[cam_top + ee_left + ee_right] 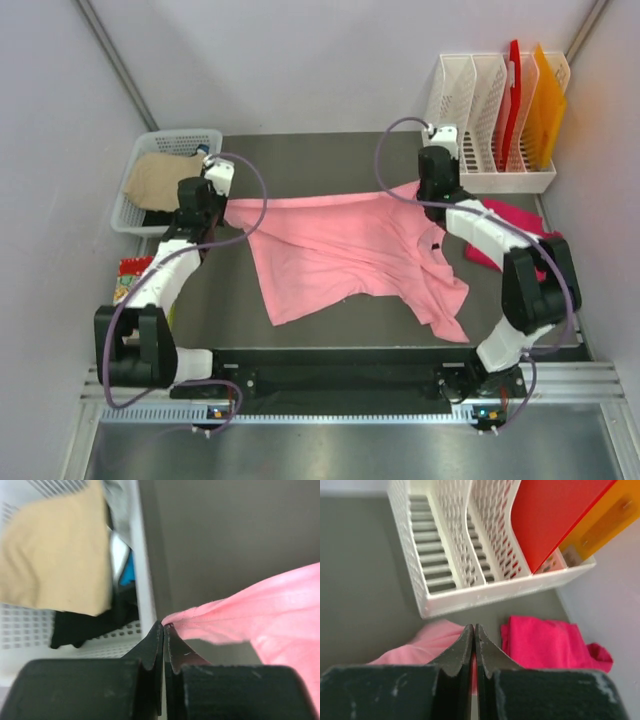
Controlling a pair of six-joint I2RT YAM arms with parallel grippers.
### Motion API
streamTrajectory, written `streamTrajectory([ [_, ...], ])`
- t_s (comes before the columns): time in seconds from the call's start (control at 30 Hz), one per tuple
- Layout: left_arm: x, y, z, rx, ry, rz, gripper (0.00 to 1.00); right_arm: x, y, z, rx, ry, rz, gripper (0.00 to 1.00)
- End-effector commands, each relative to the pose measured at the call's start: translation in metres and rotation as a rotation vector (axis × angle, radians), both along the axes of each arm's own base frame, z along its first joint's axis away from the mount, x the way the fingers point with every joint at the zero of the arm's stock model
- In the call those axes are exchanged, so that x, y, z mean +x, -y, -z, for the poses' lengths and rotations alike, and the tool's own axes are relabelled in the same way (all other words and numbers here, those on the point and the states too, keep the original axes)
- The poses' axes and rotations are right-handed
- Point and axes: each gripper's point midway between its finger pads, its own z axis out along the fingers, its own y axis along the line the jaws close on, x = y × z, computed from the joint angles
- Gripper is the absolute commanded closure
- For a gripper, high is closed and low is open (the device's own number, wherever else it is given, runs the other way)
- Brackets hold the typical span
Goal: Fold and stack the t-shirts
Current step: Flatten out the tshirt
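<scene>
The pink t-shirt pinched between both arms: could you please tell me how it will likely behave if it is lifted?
Probably floppy: the pink t-shirt drapes in wrinkles between the two pinched edges. Likely light, since thin shut jaws hold it by small bits of edge. It may slip out, as each grip catches little cloth.

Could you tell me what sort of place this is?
Likely a robot lab cell for laundry practice: a dark table enclosed by plain white walls, a salmon-pink t-shirt on it, and a white basket of clothes.
</scene>
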Motion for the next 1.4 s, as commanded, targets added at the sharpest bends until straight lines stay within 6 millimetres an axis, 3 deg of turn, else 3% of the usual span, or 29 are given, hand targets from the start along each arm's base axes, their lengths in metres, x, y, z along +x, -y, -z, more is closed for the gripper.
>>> streamTrajectory([
  [0.0,-0.004,-0.001,-0.146,-0.057,0.349,-0.013,1.00,-0.043,-0.032,-0.163,0.109,0.498,0.001,1.00],
  [0.03,-0.013,0.002,-0.146,-0.067,0.319,-0.006,1.00,-0.062,-0.030,-0.180,0.109,0.542,-0.003,1.00],
  [0.07,-0.020,0.005,-0.158,-0.086,0.337,0.006,1.00,-0.078,-0.042,-0.187,0.120,0.557,-0.014,1.00],
  [0.1,-0.036,0.006,-0.185,-0.094,0.395,0.014,1.00,-0.091,-0.044,-0.195,0.129,0.575,-0.019,1.00],
  [0.2,-0.069,0.012,-0.211,-0.109,0.444,0.052,1.00,-0.147,-0.049,-0.221,0.167,0.646,-0.032,1.00],
  [0.23,-0.091,0.013,-0.232,-0.111,0.503,0.063,1.00,-0.167,-0.042,-0.229,0.168,0.658,-0.041,1.00],
  [0.27,-0.105,0.013,-0.236,-0.114,0.487,0.061,1.00,-0.183,-0.049,-0.233,0.210,0.667,-0.054,1.00],
  [0.3,-0.124,0.020,-0.250,-0.126,0.519,0.109,1.00,-0.198,-0.040,-0.239,0.213,0.672,-0.057,1.00],
  [0.37,-0.147,0.023,-0.253,-0.132,0.501,0.125,1.00,-0.216,-0.044,-0.240,0.254,0.663,-0.086,1.00],
  [0.43,-0.167,0.024,-0.260,-0.135,0.533,0.137,1.00,-0.228,-0.035,-0.242,0.268,0.667,-0.080,1.00],
  [0.63,-0.178,0.018,-0.246,-0.118,0.521,0.109,1.00,-0.238,-0.030,-0.231,0.235,0.643,-0.069,1.00],
  [0.73,-0.155,0.018,-0.226,-0.117,0.477,0.100,1.00,-0.223,-0.033,-0.234,0.162,0.656,-0.065,1.00],
  [0.77,-0.138,0.017,-0.204,-0.116,0.419,0.090,1.00,-0.215,-0.032,-0.234,0.139,0.653,-0.054,1.00],
  [0.8,-0.127,0.016,-0.197,-0.115,0.409,0.081,1.00,-0.204,-0.037,-0.242,0.214,0.691,-0.040,1.00],
  [0.83,-0.114,0.014,-0.199,-0.107,0.439,0.076,1.00,-0.187,-0.026,-0.228,0.110,0.611,-0.013,1.00],
  [0.87,-0.093,0.008,-0.173,-0.089,0.385,0.038,1.00,-0.172,-0.031,-0.232,0.126,0.626,-0.064,1.00],
  [0.9,-0.081,0.006,-0.165,-0.085,0.370,0.029,1.00,-0.154,-0.035,-0.232,0.197,0.640,-0.063,1.00],
  [0.93,-0.067,0.004,-0.165,-0.070,0.389,0.023,1.00,-0.139,-0.018,-0.227,0.176,0.629,-0.019,1.00],
  [0.97,-0.045,0.002,-0.139,-0.062,0.319,0.006,1.00,-0.125,-0.022,-0.224,0.172,0.622,-0.050,1.00],
  [1.0,-0.033,0.001,-0.132,-0.054,0.300,-0.001,1.00,-0.102,-0.029,-0.214,0.153,0.589,-0.047,1.00],
  [1.03,-0.017,0.000,-0.138,-0.043,0.326,-0.001,1.00,-0.087,-0.024,-0.210,0.135,0.575,-0.043,1.00],
  [1.07,0.003,-0.002,-0.113,-0.035,0.257,-0.009,1.00,-0.074,-0.027,-0.206,0.122,0.560,-0.045,1.00],
  [1.13,0.028,-0.004,-0.115,-0.022,0.253,-0.022,1.00,-0.036,-0.034,-0.196,0.092,0.518,-0.057,1.00],
  [1.17,0.049,-0.005,-0.098,-0.017,0.227,-0.029,1.00,-0.023,-0.038,-0.189,0.086,0.490,-0.063,1.00],
  [1.23,0.070,-0.012,-0.106,0.006,0.251,-0.067,1.00,0.010,-0.049,-0.180,0.078,0.459,-0.075,1.00],
  [1.27,0.080,-0.014,-0.096,0.010,0.235,-0.079,1.00,0.017,-0.052,-0.186,0.069,0.463,-0.069,1.00],
  [1.3,0.083,-0.016,-0.099,0.012,0.240,-0.089,1.00,0.024,-0.058,-0.176,0.056,0.448,-0.074,1.00],
  [1.37,0.077,-0.011,-0.116,-0.018,0.267,-0.069,1.00,0.011,-0.065,-0.182,0.037,0.474,-0.085,1.00],
])
